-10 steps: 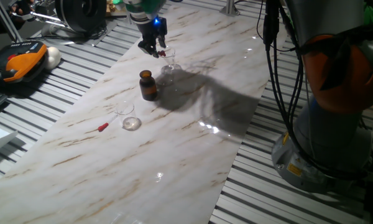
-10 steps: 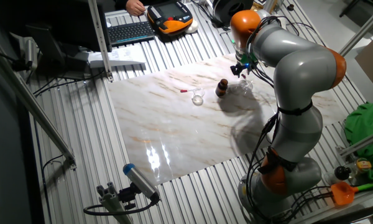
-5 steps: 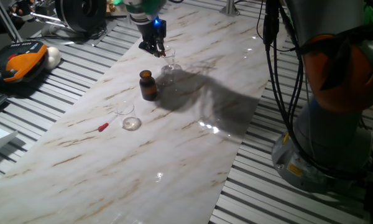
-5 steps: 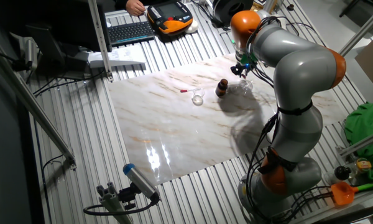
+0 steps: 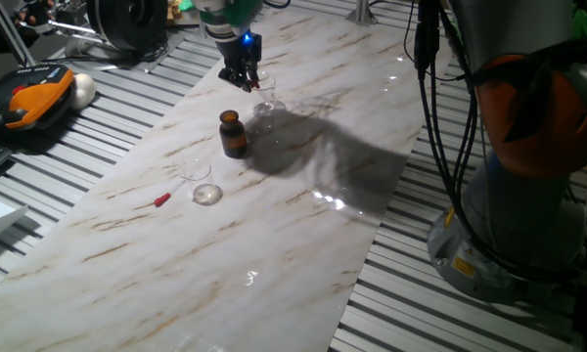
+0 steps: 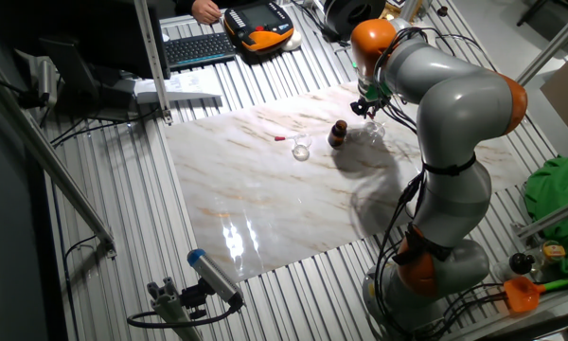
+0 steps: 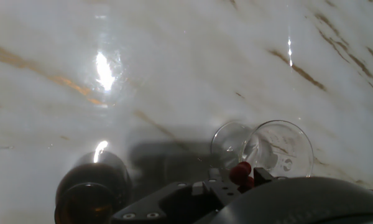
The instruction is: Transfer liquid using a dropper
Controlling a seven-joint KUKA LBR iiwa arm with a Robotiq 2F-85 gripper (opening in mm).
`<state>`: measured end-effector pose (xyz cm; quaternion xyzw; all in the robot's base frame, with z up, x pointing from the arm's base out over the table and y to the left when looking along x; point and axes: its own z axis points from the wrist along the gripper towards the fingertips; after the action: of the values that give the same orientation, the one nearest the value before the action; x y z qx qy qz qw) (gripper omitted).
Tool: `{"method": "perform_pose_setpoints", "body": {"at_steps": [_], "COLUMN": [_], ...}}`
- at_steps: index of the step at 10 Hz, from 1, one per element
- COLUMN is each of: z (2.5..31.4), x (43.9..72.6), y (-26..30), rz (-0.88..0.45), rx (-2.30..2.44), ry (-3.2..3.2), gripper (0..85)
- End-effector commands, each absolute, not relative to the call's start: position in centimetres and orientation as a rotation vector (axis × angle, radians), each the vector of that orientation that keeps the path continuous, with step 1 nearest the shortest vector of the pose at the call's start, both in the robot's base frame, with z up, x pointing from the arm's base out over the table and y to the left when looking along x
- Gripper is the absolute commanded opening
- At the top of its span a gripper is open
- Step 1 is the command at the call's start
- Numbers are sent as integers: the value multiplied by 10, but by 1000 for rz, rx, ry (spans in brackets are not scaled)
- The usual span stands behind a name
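Gripper (image 5: pixel 243 76) hangs over the clear glass (image 5: pixel 266 101) at the far end of the marble table (image 5: pixel 274 225). Jaws clamped on the dropper's red bulb (image 7: pixel 240 173); tip not visible, so can't tell if it's in the glass. Brown bottle (image 5: pixel 233 134) upright, uncapped, near the glass, not touching. Nearer the camera: 2nd small clear beaker (image 5: pixel 202 182) w/ another red-bulbed dropper resting in it. Beaker contents can't tell.

Red-bulbed dropper (image 7: pixel 240 173) over clear glass (image 7: pixel 280 149)
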<state>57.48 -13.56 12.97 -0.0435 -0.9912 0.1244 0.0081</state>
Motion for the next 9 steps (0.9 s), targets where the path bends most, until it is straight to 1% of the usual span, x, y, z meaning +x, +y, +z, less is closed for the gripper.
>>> {"method": "perform_pose_setpoints", "body": {"at_steps": [1,9], "z": [129,128], "x": [575,575], "y": [-136,-137], "rz": [391,407], "rx": [-136,-105], "ry": [-3100,-3094], "gripper": [340,340]}}
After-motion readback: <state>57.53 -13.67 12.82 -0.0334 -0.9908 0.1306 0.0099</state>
